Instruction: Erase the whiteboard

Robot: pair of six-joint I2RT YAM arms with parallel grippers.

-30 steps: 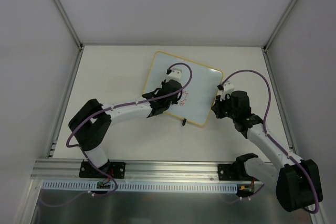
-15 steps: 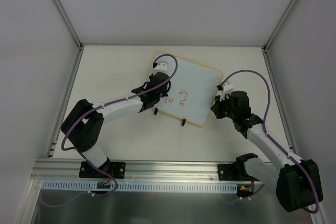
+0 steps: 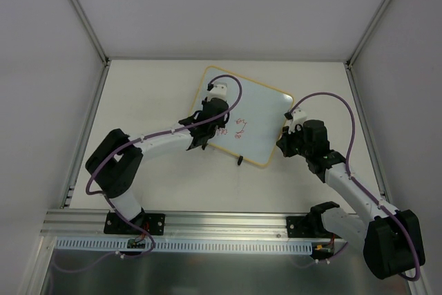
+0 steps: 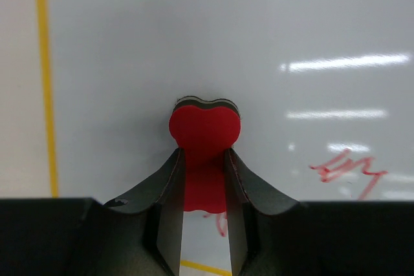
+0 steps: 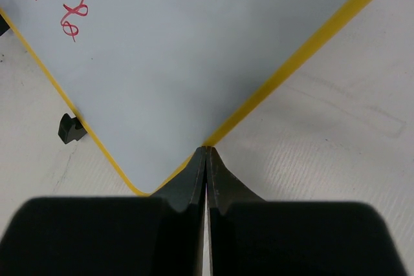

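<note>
The whiteboard (image 3: 261,112) lies tilted on the table, with a yellow frame and red scribbles (image 3: 242,128) near its middle. My left gripper (image 3: 210,129) is over the board's left part, shut on a red eraser block (image 4: 204,130) whose dark felt end is against the board (image 4: 129,50). The scribbles (image 4: 346,167) lie to the right of the eraser. My right gripper (image 3: 283,141) is shut and empty, its tips (image 5: 206,150) on the board's yellow frame at the right edge. A black clip (image 3: 240,160) sits on the near edge.
The board (image 5: 181,50) and its clip (image 5: 70,127) show in the right wrist view, with bare white table to the right. Grey enclosure walls and metal posts stand around the table (image 3: 145,94). An aluminium rail (image 3: 221,222) runs along the near edge.
My left gripper swept with the eraser from the board's middle to its upper left, then came back a little to the right. The right arm has stayed on the board's edge.
</note>
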